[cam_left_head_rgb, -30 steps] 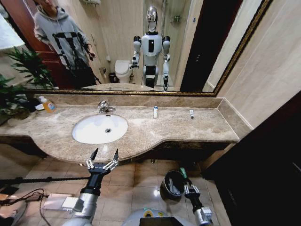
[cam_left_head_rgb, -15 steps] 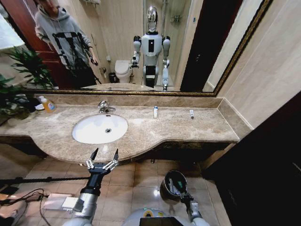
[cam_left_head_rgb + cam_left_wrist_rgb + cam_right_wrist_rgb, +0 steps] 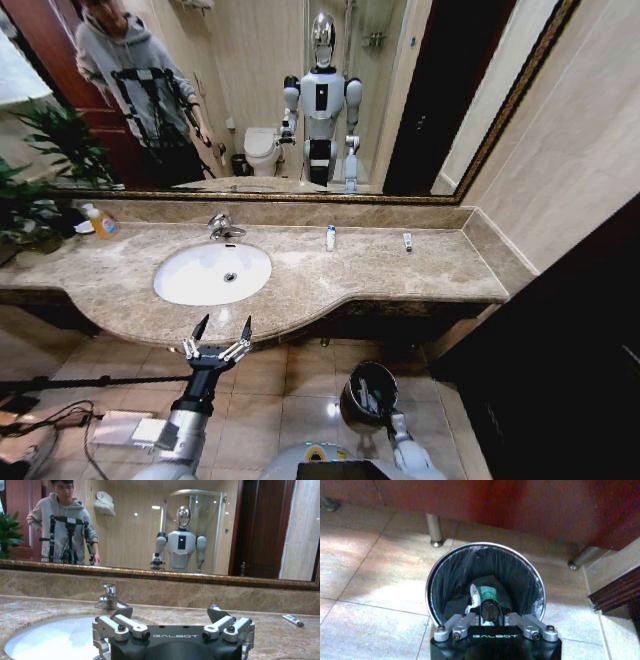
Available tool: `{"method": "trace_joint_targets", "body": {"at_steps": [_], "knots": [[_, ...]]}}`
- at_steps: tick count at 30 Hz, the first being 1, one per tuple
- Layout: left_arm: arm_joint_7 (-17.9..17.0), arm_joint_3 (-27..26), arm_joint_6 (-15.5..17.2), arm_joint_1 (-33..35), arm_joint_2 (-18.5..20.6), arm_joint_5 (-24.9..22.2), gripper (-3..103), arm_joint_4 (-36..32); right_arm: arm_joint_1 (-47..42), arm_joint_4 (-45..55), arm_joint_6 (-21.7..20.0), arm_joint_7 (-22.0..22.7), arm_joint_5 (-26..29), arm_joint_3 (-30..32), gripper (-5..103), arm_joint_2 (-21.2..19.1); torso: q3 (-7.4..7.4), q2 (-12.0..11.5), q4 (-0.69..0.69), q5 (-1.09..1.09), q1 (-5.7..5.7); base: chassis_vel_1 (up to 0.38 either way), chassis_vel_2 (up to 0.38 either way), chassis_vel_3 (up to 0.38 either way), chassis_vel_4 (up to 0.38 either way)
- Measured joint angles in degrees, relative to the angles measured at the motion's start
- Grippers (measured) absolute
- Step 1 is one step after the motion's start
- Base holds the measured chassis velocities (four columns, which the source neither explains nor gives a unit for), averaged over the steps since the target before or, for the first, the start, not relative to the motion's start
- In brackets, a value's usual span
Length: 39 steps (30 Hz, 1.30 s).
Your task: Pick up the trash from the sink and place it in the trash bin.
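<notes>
The white oval sink sits in the beige marble countertop; the left wrist view shows its basin too. My left gripper hangs open in front of the counter's edge, just short of the sink, with nothing between its fingers. The black trash bin stands on the floor tiles under the counter. My right gripper hovers over the bin's mouth, shut on a dark green piece of trash. A white piece lies inside the bin.
A small white bottle and a small tube stand on the counter right of the chrome faucet. An orange soap bottle is at the far left. Cabinet legs stand behind the bin. Cables lie on the floor.
My right arm has lowered, carrying its gripper from the bin's right side to over its mouth. The left arm has not moved.
</notes>
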Motion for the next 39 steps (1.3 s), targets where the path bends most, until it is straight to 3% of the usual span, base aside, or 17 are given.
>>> {"method": "trace_joint_targets", "body": {"at_steps": [8, 16, 17, 19, 20, 22, 24, 28, 31, 32, 34, 36, 39], "knots": [[0.0, 0.0, 0.0, 0.0, 0.0, 0.0, 100, 0.0, 7.3, -11.6, 0.9, 0.1, -1.0, 0.2, 20, 1.1, 0.0, 0.0, 0.0, -0.01, 0.0, 0.0, 0.0, 0.0, 0.0], [0.0, 0.0, 0.0, 0.0, 0.0, 0.0, 100, 0.0, 9.2, -13.6, 1.0, -0.1, -2.0, 0.2, 20, 1.4, 0.0, 0.0, 0.0, 0.0, -0.01, 0.0, 0.0, 0.0, 0.0], [0.0, 0.0, 0.0, 0.0, 0.0, 0.0, 100, 0.0, 9.3, -13.6, 1.0, -0.1, -2.1, 0.2, 24, 1.4, 0.0, 0.0, 0.0, -0.01, -0.01, 0.0, 0.0, 0.0, 0.0], [0.0, 0.0, 0.0, 0.0, 0.0, 0.0, 100, 0.0, 9.3, -13.6, 0.9, -0.1, -2.2, 0.2, 24, 1.4, -0.01, 0.0, 0.0, -0.01, -0.01, 0.0, 0.0, 0.0, 0.0], [0.0, 0.0, 0.0, 0.0, 0.0, 0.0, 100, 0.0, 9.4, -13.6, 0.8, 0.1, -2.3, 0.2, 35, 1.4, -0.01, 0.0, 0.0, 0.0, -0.01, 0.0, 0.0, 0.0, 0.0], [0.0, 0.0, 0.0, 0.0, 0.0, 0.0, 100, 0.0, 9.4, -13.4, 0.7, 0.2, -2.4, 0.2, 35, 1.4, 0.0, 0.0, -0.01, 0.0, -0.01, 0.0, 0.0, 0.0, 0.0], [0.0, 0.0, 0.0, 0.0, 0.0, 0.0, 100, 0.0, 9.1, -12.5, 0.5, 0.5, -2.5, 0.2, 46, 1.5, -0.01, 0.0, 0.0, 0.0, -0.01, 0.0, 0.0, 0.0, 0.0], [0.0, 0.0, 0.0, 0.0, 0.0, 0.0, 100, 0.0, 8.7, -11.8, 0.3, 0.6, -2.7, 0.2, 57, 1.5, -0.01, 0.0, 0.0, 0.0, -0.01, 0.0, 0.0, 0.0, 0.0], [0.0, 0.0, 0.0, 0.0, 0.0, 0.0, 100, 0.0, 8.1, -10.9, 0.3, 0.8, -2.8, 0.2, 73, 1.5, -0.01, 0.0, 0.0, -0.01, -0.01, 0.0, 0.0, 0.0, 0.0], [0.0, 0.0, 0.0, 0.0, 0.0, 0.0, 100, 0.0, 8.1, -10.9, 0.3, 0.8, -2.8, 0.2, 73, 1.5, -0.01, 0.0, 0.0, -0.01, -0.01, 0.0, 0.0, 0.0, 0.0], [0.0, 0.0, 0.0, 0.0, 0.0, 0.0, 100, 0.0, 7.5, -10.0, 0.3, 1.0, -2.9, 0.2, 84, 1.4, -0.01, 0.0, 0.0, 0.0, -0.01, 0.0, 0.0, 0.0, 0.0], [0.0, 0.0, 0.0, 0.0, 0.0, 0.0, 100, 0.0, 7.4, -9.8, 0.3, 1.0, -2.8, 0.2, 84, 1.4, -0.01, 0.0, 0.0, 0.0, -0.01, 0.0, 0.0, 0.0, 0.0], [0.0, 0.0, 0.0, 0.0, 0.0, 0.0, 100, 0.0, 6.2, -7.5, 0.1, 1.0, -2.8, 0.1, 99, 1.3, -0.01, 0.0, 0.0, 0.0, -0.01, 0.0, 0.0, 0.0, 0.0]]}}
